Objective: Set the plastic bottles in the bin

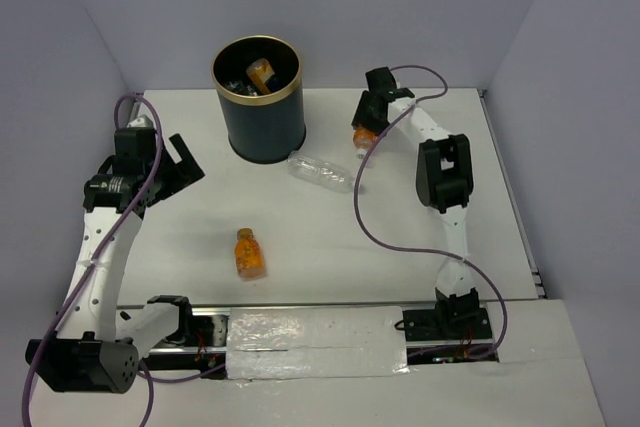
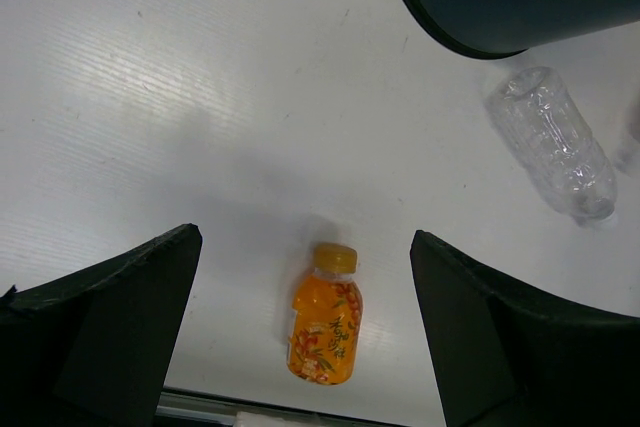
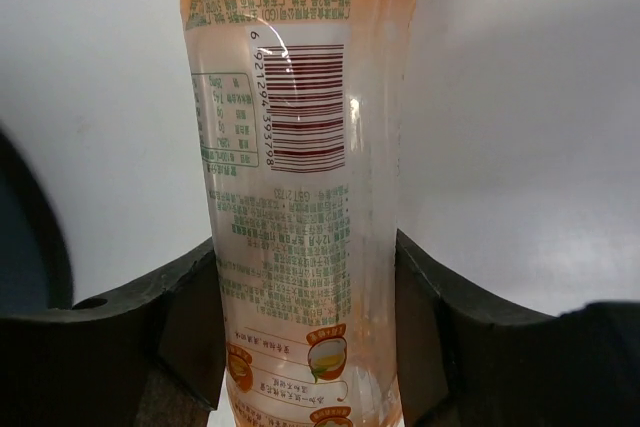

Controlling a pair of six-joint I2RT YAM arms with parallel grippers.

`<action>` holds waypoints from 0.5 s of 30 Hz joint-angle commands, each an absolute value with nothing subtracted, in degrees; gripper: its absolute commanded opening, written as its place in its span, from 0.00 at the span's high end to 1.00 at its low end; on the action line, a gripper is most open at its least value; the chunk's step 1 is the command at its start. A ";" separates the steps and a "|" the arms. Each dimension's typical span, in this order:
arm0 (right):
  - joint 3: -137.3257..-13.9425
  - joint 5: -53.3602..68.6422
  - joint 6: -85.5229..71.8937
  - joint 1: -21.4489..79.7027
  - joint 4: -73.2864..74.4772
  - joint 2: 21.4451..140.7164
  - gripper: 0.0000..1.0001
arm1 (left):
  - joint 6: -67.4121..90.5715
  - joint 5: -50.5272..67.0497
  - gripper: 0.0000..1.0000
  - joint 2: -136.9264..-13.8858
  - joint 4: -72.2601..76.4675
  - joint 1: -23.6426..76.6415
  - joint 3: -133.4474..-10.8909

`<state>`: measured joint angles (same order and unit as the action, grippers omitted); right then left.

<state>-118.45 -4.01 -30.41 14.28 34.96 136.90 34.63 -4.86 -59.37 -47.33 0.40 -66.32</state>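
Far right of the tall dark round bin (image 1: 262, 125), right gripper (image 3: 305, 322) pinches an orange-drink clear plastic bottle (image 3: 300, 147) mid-body, prob light, slick, squashy, so best held w/ gentle squeeze; left gripper (image 2: 303, 242) spread wide, empty.

Bin (image 1: 258, 107) at bench (image 1: 320, 247) rear. Flat bottle (image 1: 320, 171) just right of it, mid bottle (image 1: 249, 253) before it, held bottle (image 3: 300, 147) farther right in right hand (image 3: 303, 292).

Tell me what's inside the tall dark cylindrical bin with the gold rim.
An orange-liquid plastic bottle lies on top inside the bin; beside it, dim shapes I cannot identify. Anything underneath is hidden.
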 commanded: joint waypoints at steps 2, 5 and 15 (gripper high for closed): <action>-115.40 -7.02 -28.13 17.13 30.41 118.94 0.62 | 34.98 -6.50 0.01 -57.40 -46.50 0.18 -64.69; -115.92 -9.22 -25.93 19.68 30.06 111.64 0.60 | 35.07 -6.68 0.01 -57.13 -46.14 0.18 -64.25; -124.36 -20.12 -27.68 31.37 16.63 110.38 0.54 | 35.24 -6.24 0.00 -55.72 -47.02 0.18 -64.69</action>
